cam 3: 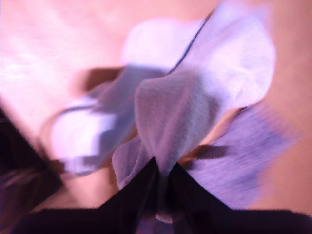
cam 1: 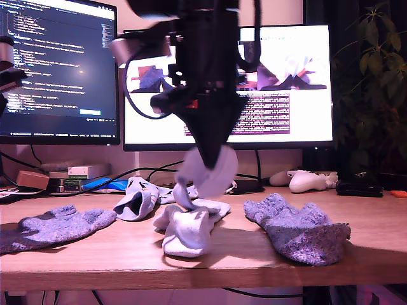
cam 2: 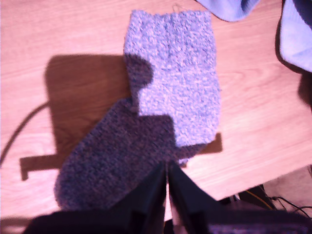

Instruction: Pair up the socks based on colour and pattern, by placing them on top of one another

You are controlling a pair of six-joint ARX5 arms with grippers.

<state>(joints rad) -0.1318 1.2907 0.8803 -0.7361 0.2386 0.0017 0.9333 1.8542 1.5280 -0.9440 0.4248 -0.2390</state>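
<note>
My second gripper [cam 1: 208, 162] hangs over the middle of the table, shut on a white sock [cam 1: 210, 171] that dangles from it; in the blurred second wrist view that white sock [cam 3: 175, 112] fills the space ahead of the jaws. Below it lies another white sock [cam 1: 187, 232], crumpled. A light blue printed sock [cam 1: 137, 200] lies just toward the exterior view's left. One fuzzy grey sock [cam 1: 54, 225] lies at the exterior view's left, another [cam 1: 299, 232] at its right. My first gripper [cam 2: 167, 178] is shut and empty above a grey sock [cam 2: 170, 83].
Two monitors stand behind the table. A white game controller [cam 1: 310, 181] and a black device [cam 1: 359, 185] lie at the back on the exterior view's right, beside a plant [cam 1: 375, 82]. Small boxes [cam 1: 79, 173] sit at the back left. The table's front edge [cam 1: 191, 273] runs close to the socks.
</note>
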